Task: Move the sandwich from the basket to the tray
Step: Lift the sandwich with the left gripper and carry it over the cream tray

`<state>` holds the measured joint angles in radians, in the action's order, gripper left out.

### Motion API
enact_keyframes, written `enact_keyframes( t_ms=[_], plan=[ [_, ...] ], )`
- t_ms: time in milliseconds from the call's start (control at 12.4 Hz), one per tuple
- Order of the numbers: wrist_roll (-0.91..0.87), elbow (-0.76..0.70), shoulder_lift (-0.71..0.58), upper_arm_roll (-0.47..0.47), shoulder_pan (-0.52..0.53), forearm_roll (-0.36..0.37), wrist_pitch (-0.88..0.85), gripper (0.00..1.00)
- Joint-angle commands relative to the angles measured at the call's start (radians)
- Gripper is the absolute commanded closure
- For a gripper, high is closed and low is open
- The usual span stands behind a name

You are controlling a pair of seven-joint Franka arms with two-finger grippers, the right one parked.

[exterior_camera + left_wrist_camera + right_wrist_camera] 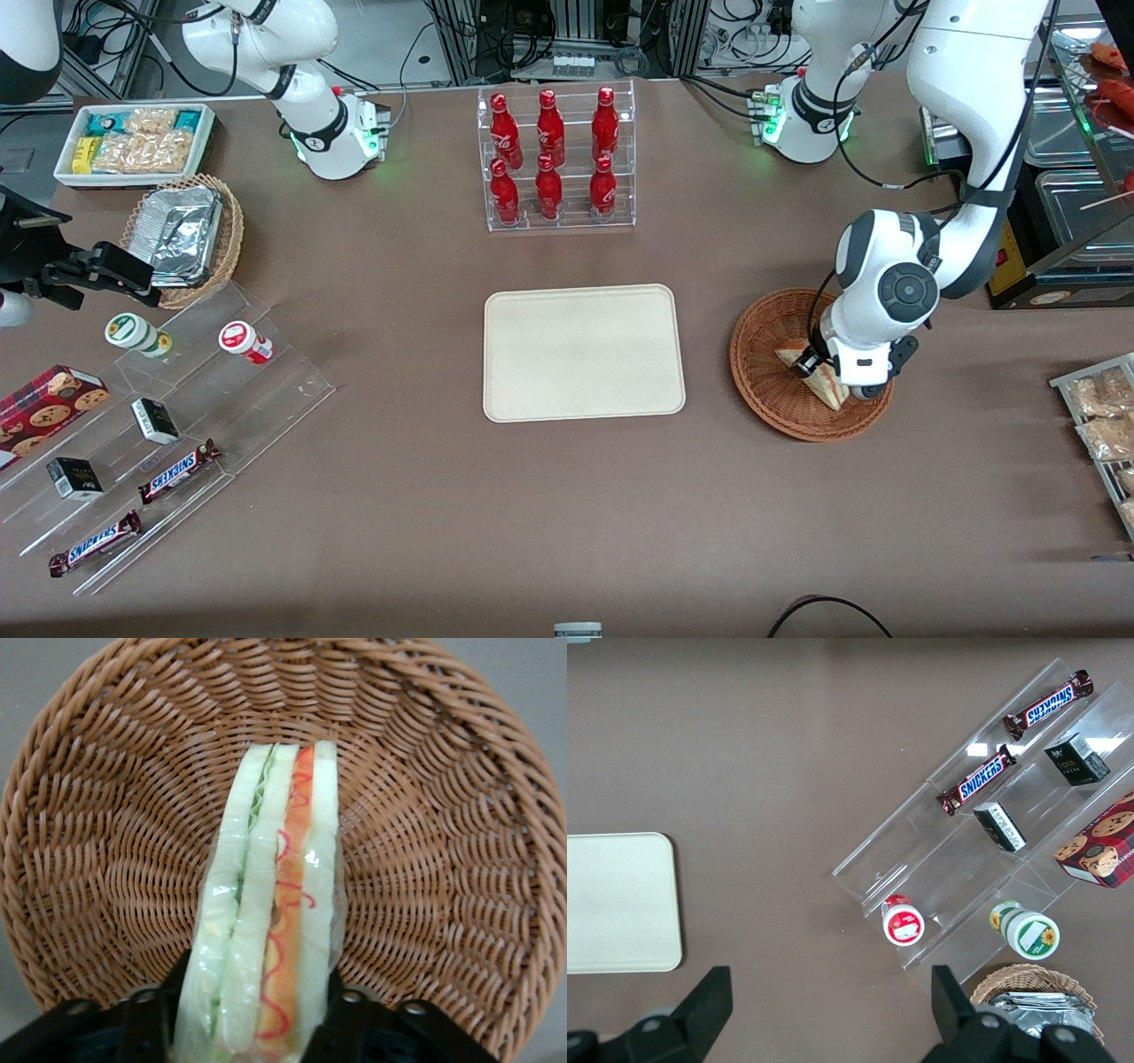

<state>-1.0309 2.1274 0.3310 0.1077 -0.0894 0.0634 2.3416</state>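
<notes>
The sandwich (828, 383) (270, 904), a wrapped wedge of pale bread with green, orange and red layers, stands on edge in the reddish-brown wicker basket (762, 354) (443, 859). My gripper (849, 370) (252, 1028) is lowered into the basket, shut on the sandwich, with a black finger (151, 1019) pressed against each broad face of the wrap. In the front view the wrist covers part of the sandwich. The cream tray (583, 350) (620, 904) lies flat and bare at the table's middle, beside the basket toward the parked arm's end.
A clear rack of red bottles (554, 159) stands farther from the front camera than the tray. Toward the parked arm's end are a stepped acrylic shelf with snacks (168, 425), a tan basket of foil containers (186, 235) and a white bin (133, 142). Snack packets (1099, 425) lie at the working arm's end.
</notes>
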Motion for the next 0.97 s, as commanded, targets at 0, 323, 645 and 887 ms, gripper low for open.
enact_keyframes(
  t_ms=[0,323,645,887],
  plan=[
    [-0.017,-0.017,0.005,0.003,0.003,0.009,0.006,0.91],
    [0.02,-0.209,-0.02,0.003,0.003,0.01,-0.325,0.92],
    [0.158,-0.403,0.016,0.026,-0.039,0.007,-0.596,0.92],
    [0.176,-0.509,0.103,0.043,-0.131,0.013,-0.597,0.96]
  ],
)
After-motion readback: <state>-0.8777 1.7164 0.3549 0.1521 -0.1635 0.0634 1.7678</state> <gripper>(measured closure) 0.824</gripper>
